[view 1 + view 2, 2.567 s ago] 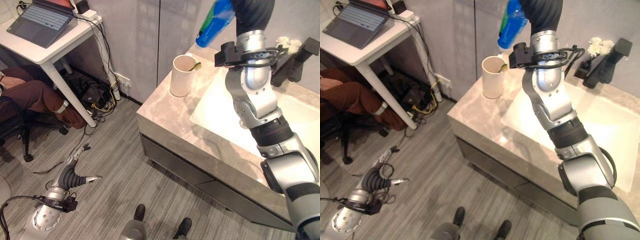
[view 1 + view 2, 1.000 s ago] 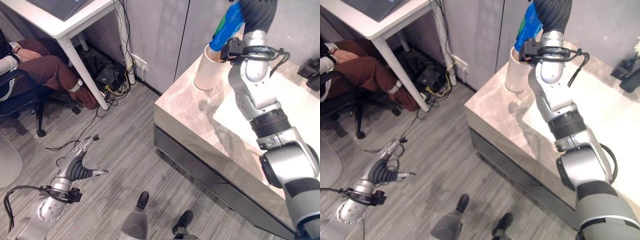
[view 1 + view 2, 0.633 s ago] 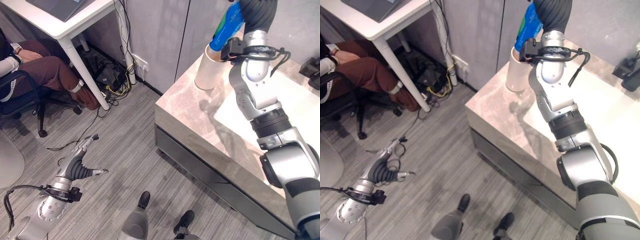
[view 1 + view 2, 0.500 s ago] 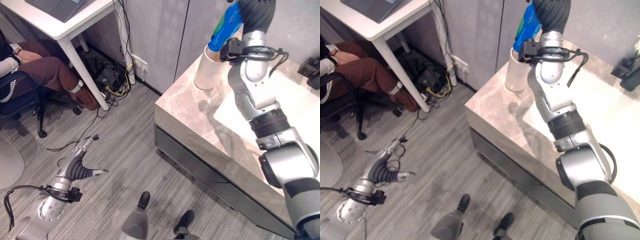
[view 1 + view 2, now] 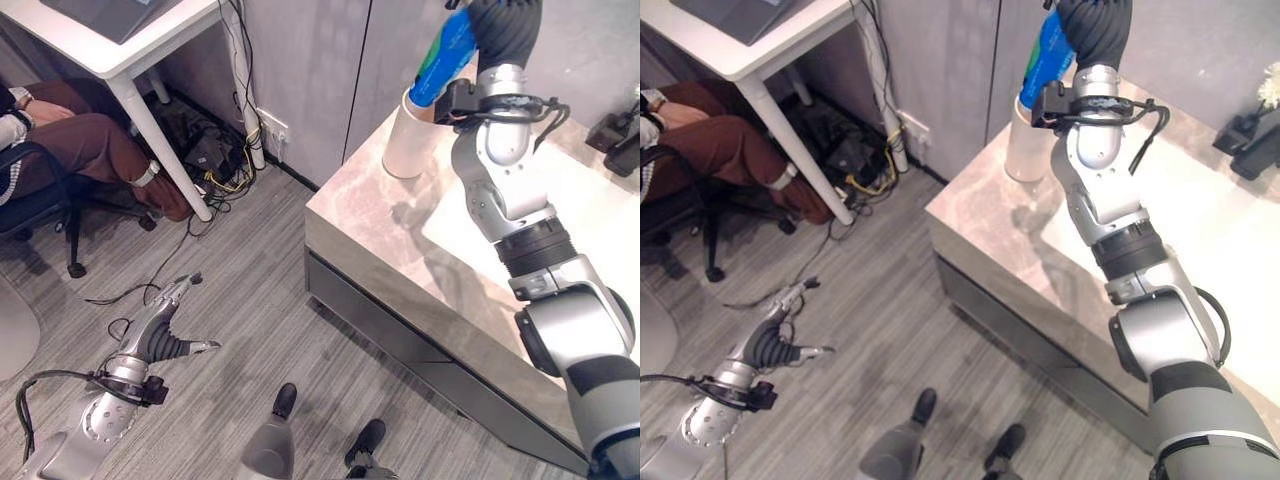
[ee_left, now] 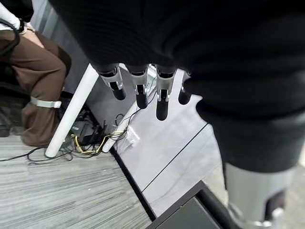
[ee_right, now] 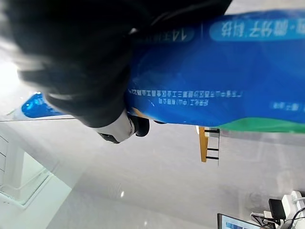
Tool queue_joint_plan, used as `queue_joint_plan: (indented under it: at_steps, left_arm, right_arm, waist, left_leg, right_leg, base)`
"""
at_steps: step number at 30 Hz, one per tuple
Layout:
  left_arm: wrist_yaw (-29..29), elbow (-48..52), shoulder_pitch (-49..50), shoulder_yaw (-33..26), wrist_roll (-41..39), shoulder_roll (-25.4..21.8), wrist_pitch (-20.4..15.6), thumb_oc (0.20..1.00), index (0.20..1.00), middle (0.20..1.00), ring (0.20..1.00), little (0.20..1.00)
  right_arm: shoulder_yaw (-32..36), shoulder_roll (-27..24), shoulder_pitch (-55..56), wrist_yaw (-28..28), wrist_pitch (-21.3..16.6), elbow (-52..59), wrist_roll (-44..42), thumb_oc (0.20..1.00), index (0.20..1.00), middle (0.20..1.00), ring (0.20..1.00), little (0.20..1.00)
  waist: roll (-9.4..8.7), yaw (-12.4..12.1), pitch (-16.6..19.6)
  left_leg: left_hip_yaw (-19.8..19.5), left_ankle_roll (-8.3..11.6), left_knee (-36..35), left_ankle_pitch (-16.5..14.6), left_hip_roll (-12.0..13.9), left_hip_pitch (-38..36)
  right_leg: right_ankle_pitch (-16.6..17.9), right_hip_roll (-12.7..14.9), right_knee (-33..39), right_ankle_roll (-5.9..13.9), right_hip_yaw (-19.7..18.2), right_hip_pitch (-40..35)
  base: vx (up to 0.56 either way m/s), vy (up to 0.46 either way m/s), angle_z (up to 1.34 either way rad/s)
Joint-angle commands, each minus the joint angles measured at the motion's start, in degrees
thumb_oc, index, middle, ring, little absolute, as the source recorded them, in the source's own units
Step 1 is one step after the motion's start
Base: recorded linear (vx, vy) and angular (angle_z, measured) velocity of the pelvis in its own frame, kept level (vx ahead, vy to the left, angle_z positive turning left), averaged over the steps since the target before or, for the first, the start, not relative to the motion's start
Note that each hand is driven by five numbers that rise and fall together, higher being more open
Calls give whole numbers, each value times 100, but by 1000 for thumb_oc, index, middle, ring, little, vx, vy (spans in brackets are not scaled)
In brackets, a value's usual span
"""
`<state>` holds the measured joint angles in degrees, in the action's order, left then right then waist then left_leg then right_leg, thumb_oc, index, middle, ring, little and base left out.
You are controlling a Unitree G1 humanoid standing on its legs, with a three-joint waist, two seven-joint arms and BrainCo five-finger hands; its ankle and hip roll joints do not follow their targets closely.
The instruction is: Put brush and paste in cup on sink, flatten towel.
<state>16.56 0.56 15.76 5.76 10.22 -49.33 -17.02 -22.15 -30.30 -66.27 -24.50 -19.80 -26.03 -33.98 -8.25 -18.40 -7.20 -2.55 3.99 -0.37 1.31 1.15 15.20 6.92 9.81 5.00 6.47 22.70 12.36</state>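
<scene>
Holding: right hand [image 5: 503,28] curled round the blue paste tube [image 5: 443,52] — grip firm.
Tube axis: tilted, lower end slanting down past the fingers into the cup's mouth.
Cup [image 5: 405,134]: on the sink counter [image 5: 375,225], just below the fingers; contents hidden.
Left hand [image 5: 160,335]: fingers relaxed, empty, low over the floor — well apart from the cup.

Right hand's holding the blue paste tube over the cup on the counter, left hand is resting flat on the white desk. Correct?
Not quite. The left hand isn't on the white desk; the left eye view shows it hanging low over the floor, fingers relaxed and holding nothing. The rest is right: the right hand grips the blue paste tube, its lower end at the cup on the counter.
</scene>
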Motion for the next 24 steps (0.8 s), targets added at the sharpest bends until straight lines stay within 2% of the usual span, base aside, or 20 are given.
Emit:
queue_joint_plan:
  at_steps: [1,24]
  left_arm:
    - [144,218,58,20,45,-341,-172,1000,1000,1000,1000,1000]
    - [142,-197,-60,181,-10,-144,-157,1000,1000,1000,1000,1000]
  right_arm:
    - [-79,-238,-592,49,-200,45,91,200,200,200,200,200]
    - [-206,-126,-519,168,-93,-241,167,200,200,200,200,200]
  waist:
    - [-344,-91,68]
    - [-352,-46,47]
  left_leg:
    - [-378,-227,-463,415,-237,177]
    - [-324,-239,-463,404,-228,183]
  right_leg:
    - [792,722,0,654,-85,-664]
    - [841,685,0,653,-133,-615]
  base:
    - [0,0,0]
    - [0,0,0]
